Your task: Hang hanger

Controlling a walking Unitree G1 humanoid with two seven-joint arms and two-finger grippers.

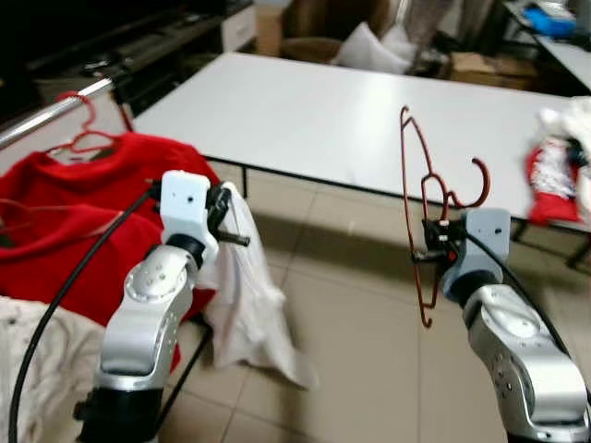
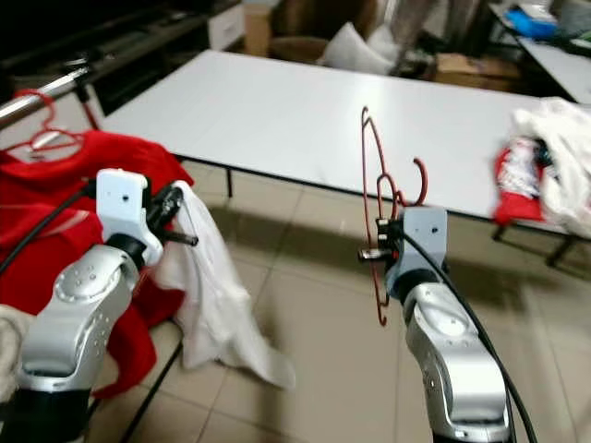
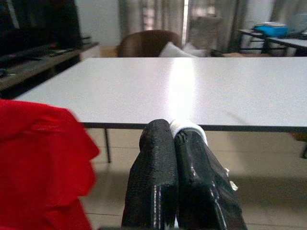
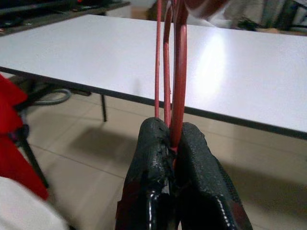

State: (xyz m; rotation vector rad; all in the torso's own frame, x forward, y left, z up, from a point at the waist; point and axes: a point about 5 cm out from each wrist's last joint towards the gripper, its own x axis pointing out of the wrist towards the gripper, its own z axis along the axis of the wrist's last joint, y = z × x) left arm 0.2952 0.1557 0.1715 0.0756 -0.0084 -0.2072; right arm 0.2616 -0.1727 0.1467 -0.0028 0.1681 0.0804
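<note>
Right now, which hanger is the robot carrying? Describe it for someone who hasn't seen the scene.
In front of the long white table, the right gripper holds up a bare red hanger. The other red hanger, on the rail at left, carries a red garment.

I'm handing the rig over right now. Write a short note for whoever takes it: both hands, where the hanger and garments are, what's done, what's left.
Right hand: shut on the red hanger, held upright in the air beside the white table, hook pointing right.
Left hand: shut on a white garment that hangs down toward the floor.
Rail is at far left, with a red garment already on its own hanger.
More clothes lie on the table's right end.
Done: hanger and white garment picked up.
Left: the hanger is not yet on the rail; it likely needs carrying left to hook it there.
</note>
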